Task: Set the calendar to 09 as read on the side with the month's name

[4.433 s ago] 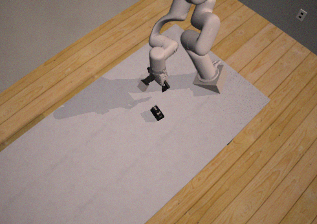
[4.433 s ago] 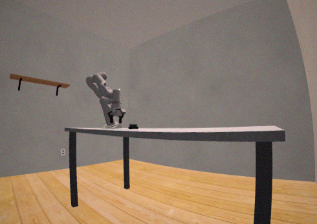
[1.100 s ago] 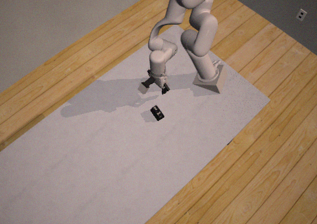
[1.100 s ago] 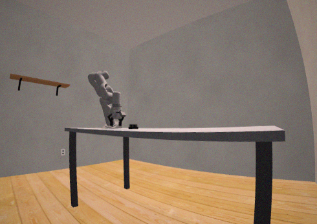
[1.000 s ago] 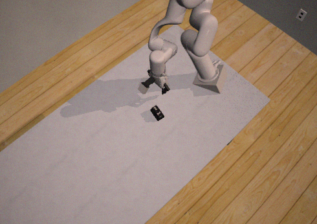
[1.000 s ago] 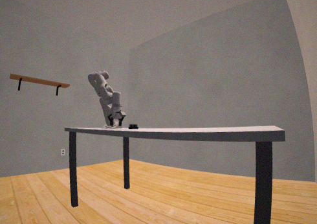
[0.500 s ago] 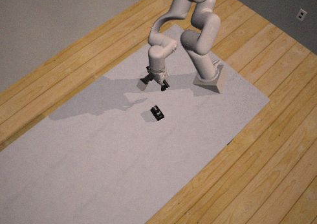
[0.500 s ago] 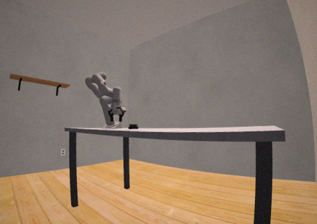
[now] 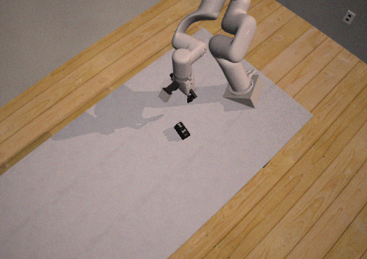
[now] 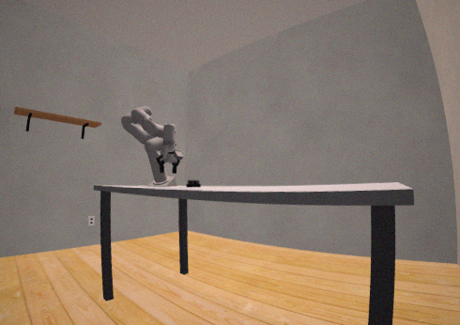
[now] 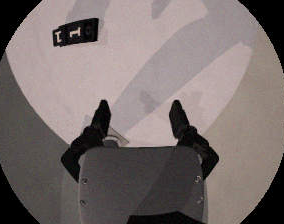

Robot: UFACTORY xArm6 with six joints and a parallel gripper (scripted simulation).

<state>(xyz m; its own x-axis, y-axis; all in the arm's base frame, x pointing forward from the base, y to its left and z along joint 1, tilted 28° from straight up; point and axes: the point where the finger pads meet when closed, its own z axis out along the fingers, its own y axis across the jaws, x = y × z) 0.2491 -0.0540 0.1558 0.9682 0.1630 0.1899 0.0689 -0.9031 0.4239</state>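
Observation:
The calendar (image 9: 182, 130) (image 10: 192, 183) (image 11: 76, 34) is a small black tray with two dark cubes side by side in it. It rests on the grey table top (image 9: 112, 178). White marks show on the cubes in the wrist view. My gripper (image 9: 182, 93) (image 10: 169, 162) (image 11: 140, 107) is open and empty. It hangs above the table, between the calendar and the arm's base (image 9: 243, 92), well apart from the calendar. In the wrist view the calendar lies at the upper left, far from the fingertips.
The table stands on dark legs over a wooden floor (image 10: 188, 285). A wooden shelf (image 10: 56, 117) hangs on the far wall. The arm casts a wide shadow (image 9: 112, 114) across the table.

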